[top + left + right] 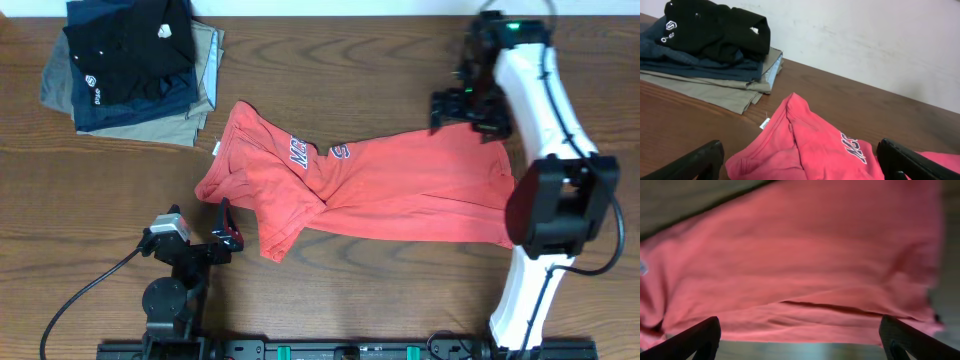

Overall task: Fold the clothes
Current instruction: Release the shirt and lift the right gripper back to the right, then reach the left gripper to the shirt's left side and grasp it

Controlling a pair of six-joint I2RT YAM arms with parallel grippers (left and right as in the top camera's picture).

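The left gripper (227,225) is sitting nearest to me, just beside the near edge of the T-shirt's (400,185) bunched collar end. Its jaws are standing wide apart and are gripping nothing.

The coral-red T-shirt is lying across the middle of the brown table (340,60), stretched sideways and rumpled. Its collar end is lying toward the left arm and its hem end toward the right arm. A fold is running across the chest, so the navy lettering (300,153) is only partly showing. The small white tag (764,123) is poking out at the far edge of the collar end, flat on the wood.

The right gripper (470,112) is hanging at the T-shirt's far edge, near the hem end. Its fingers (690,340) are spread wide, with red cloth lying under the gap but not caught between them.

The folded stack (130,65) of black, navy and khaki garments is resting farthest back, beyond the T-shirt's collar end and apart from it.
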